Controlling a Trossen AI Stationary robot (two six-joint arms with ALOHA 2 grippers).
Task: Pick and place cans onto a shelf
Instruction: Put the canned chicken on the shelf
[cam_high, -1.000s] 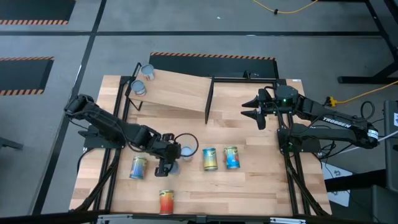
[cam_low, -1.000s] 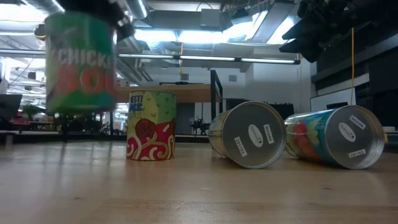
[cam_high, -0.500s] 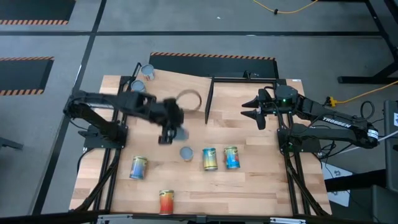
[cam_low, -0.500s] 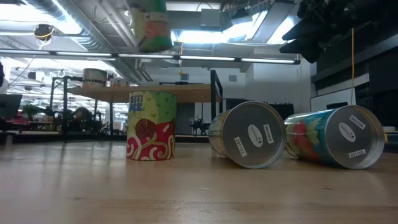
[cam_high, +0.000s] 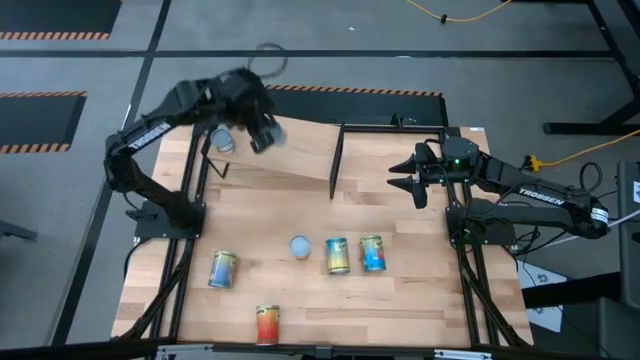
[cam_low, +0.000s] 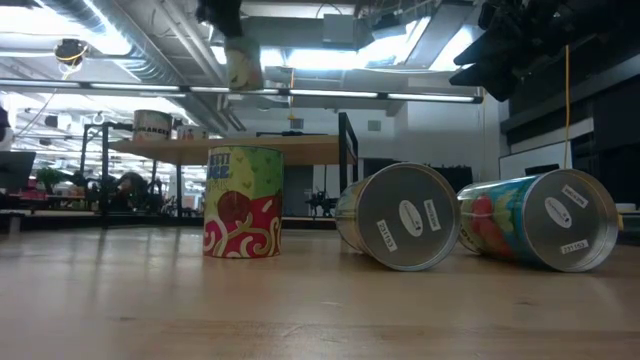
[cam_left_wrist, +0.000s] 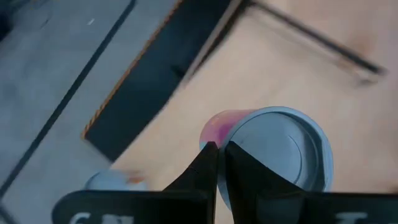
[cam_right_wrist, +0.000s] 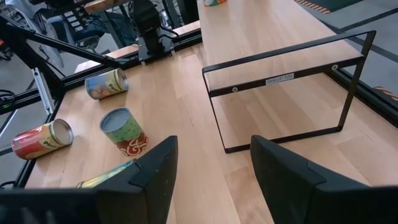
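— While the left gripper hangs over the shelf at eleven o'clock, what's in it?
— A can, pinched by its rim. The right gripper waits at three o'clock, fingers apart, empty.

Wooden tabletop, yellow floor cable

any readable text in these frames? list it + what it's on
"TROSSEN": right arm, white letters along its link, high view.
Shelf: small sticker on the front frame bar, too small to read.
Lying cans: white stickers on their ends, too small to read.
Upright can: label lettering partly visible, not legible.
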